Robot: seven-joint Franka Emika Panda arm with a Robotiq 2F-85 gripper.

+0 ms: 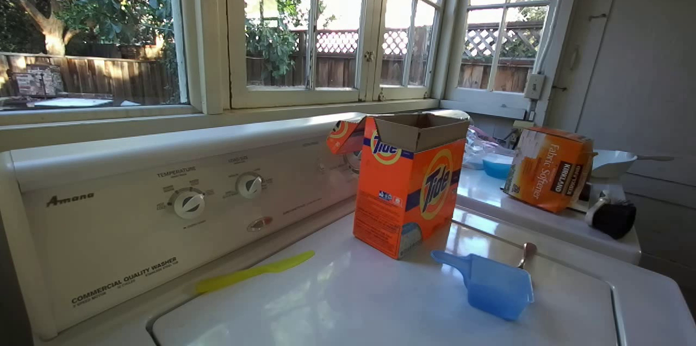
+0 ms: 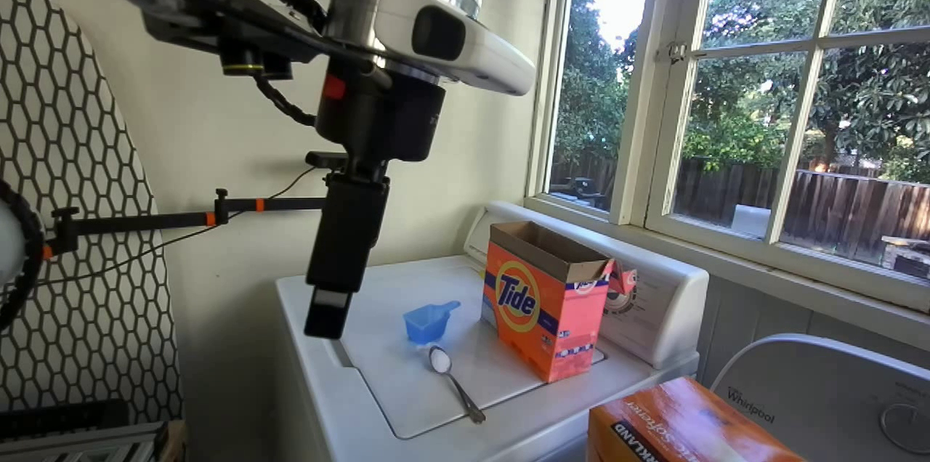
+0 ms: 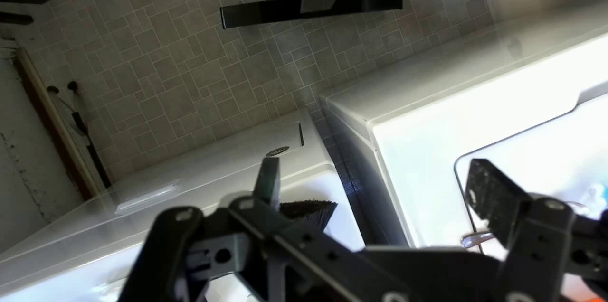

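Over the lid seam (image 3: 467, 204) lies a spoon (image 2: 459, 393), long axis crosswise (bowl (image 2: 439, 359) toward the scoop (image 2: 427, 325)); end effector (image 3: 380, 189) spread.

The orange rectangular cardboard Tide box (image 1: 410, 188) bears navy lettering over yellow rings; its inside is grey-brown. The square-cupped plastic scoop (image 1: 500, 287) is translucent blue, the long knife-shaped plastic utensil (image 1: 255, 272) yellow-green, the slender metal spoon (image 2: 459, 389) silver with white in its bowl. The arched white panel (image 2: 65, 142) carries black honeycomb lines. The tiled floor (image 3: 199, 83) patterns grey squares and oblongs with pale joints.
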